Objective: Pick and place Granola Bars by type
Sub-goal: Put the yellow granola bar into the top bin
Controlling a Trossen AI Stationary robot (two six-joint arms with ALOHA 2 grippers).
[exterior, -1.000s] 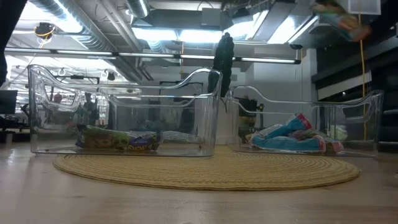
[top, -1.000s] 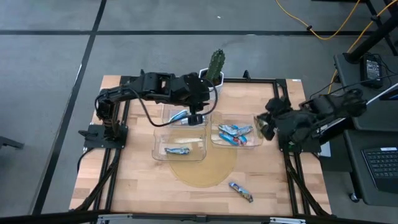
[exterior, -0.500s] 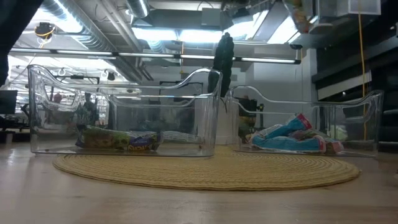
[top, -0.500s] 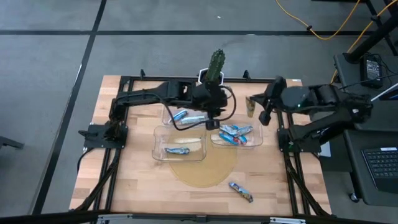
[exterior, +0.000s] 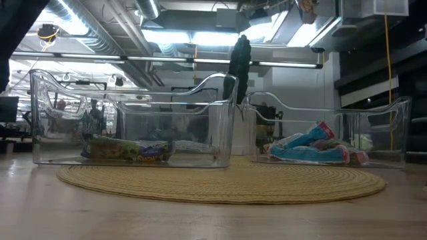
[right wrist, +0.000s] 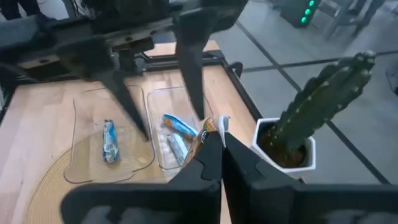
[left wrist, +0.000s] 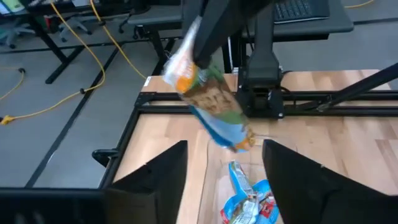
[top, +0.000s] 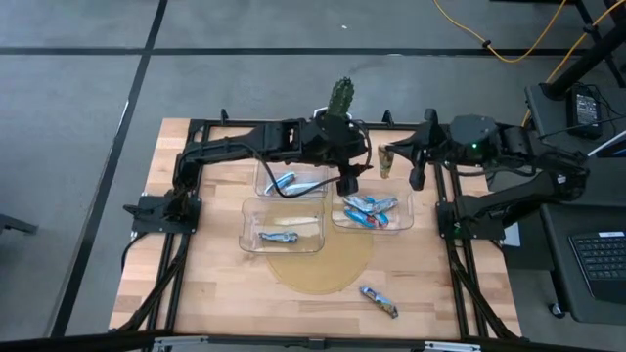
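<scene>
A granola bar is pinched by one wrapper end in the right gripper beside the cactus, left gripper spread nearby; light, crinkly, slippery foil, best gripped mid-body.

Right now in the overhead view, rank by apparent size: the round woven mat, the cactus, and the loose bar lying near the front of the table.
1. Round woven mat, largest even though the clear bins cover part of it.
2. Cactus, but it stands closer to the overhead camera, so it looks bigger than it is.
3. Loose bar, smallest.
</scene>
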